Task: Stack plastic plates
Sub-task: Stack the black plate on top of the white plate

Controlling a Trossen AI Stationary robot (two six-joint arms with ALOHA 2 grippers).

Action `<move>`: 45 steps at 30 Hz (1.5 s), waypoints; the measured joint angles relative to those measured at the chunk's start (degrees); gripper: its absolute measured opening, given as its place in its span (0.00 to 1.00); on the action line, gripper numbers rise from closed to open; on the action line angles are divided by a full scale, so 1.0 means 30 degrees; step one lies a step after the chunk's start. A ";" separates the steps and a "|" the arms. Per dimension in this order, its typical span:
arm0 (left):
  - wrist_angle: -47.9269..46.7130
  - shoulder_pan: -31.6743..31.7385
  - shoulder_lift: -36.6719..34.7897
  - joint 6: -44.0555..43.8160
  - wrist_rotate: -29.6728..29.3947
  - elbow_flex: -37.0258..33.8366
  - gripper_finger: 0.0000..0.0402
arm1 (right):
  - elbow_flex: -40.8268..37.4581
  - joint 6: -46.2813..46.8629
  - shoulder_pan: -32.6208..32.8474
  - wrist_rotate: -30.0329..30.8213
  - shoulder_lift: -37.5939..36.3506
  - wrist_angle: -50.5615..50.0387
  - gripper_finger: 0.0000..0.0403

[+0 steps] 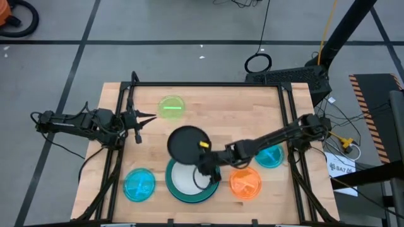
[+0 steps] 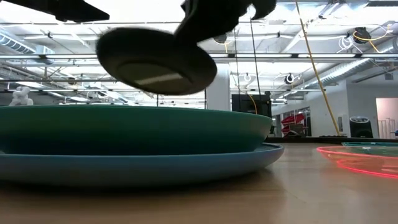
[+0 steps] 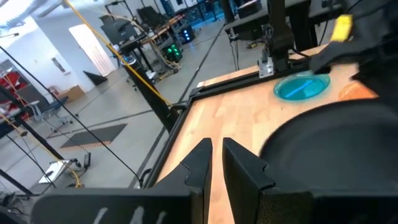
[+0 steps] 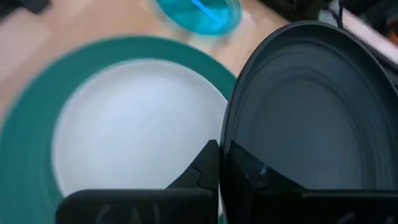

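The right gripper (image 1: 205, 165) is clamped on the near rim of a medium round black plastic plate (image 1: 188, 143), one finger above the rim and one below, and carries it clear of the table, tilted, just beside and partly over the stack. In the low view the black plate hangs well above the stack with open air beneath it.

That stack sits at the front middle of the wooden table (image 1: 252, 107): a medium round white plastic plate (image 1: 184, 180) inside a large teal plastic plate (image 1: 211, 191), which rests on a large blue plastic plate (image 2: 186, 167).

The black plate looks thin, stiff and light, so an edge pinch should hold it. The smooth plastic is probably slippery, though, and a rim grip lets it swing.

Small translucent plates lie around: orange (image 1: 245, 183), cyan (image 1: 139, 185), teal (image 1: 270, 156) and green (image 1: 171, 106).

The left gripper (image 1: 146, 117) waits at the table's left edge, fingers nearly together and holding nothing.
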 joint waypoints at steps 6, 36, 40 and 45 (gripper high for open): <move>0.0148 0.0000 -0.0005 0.0511 0.0000 0.0000 0.12 | 0.0014 0.0107 0.1508 0.0029 -0.0006 0.0027 0.01; 0.0903 0.0000 0.0000 0.1512 0.0000 0.0000 0.12 | 0.1556 0.2516 0.3563 0.0582 0.2234 0.3720 0.01; 0.0896 0.0000 0.0000 0.1517 0.0000 0.0000 0.12 | 0.2920 0.2596 0.3563 0.0541 0.3091 0.1750 0.01; 0.0896 0.0000 -0.0007 0.1502 0.0000 0.0000 0.12 | 0.4221 0.2965 0.3570 0.0517 0.3854 -0.1115 0.01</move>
